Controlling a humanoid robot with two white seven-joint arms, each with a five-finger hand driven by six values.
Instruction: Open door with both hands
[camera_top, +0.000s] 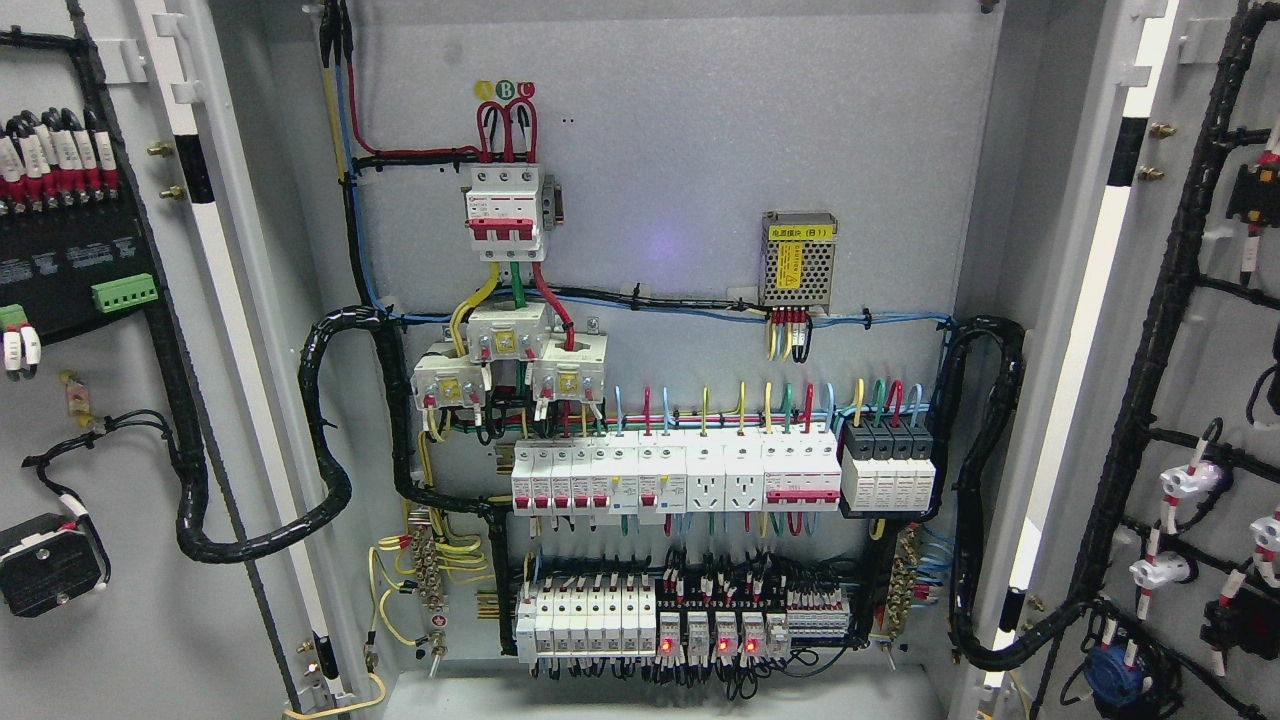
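Observation:
The electrical cabinet stands with both doors swung wide. The left door (120, 560) shows its inner face with wiring and a black module. The right door (1210, 330) shows its inner face with a black cable loom and white lamp backs. Between them the grey back panel (680, 150) is fully exposed. No robot hand or arm appears in the head view.
A red-and-white main breaker (505, 212) sits at the top of the panel, with a perforated power supply (798, 258) to its right. Rows of white breakers (675, 478) and relays with red lights (700, 630) fill the lower half. Thick black cable looms (330, 500) run to each door.

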